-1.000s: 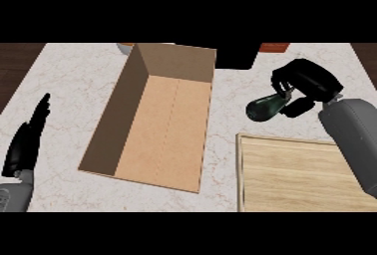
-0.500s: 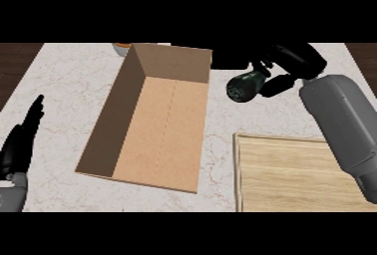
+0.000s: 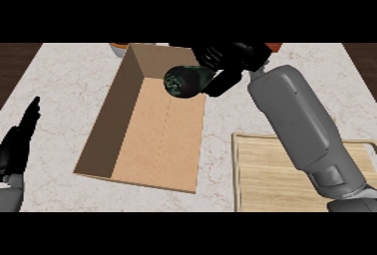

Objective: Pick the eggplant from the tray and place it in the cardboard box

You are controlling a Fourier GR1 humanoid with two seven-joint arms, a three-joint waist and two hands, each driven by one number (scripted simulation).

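A: Fingers of the right hand (image 3: 228, 62) are curled round the eggplant (image 3: 184, 81), which is held over the far end of the cardboard box (image 3: 158, 144), above its floor.

B: And the handling?

A: A smooth, glossy skin is shown, so slipping is judged likely; the thick middle is best gripped. The left hand (image 3: 21, 142) is rested open at the left edge. The tray (image 3: 294, 174) is left behind.

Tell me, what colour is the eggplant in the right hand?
Very dark, nearly black with greenish flecks; the eggplant shows best in the head view.
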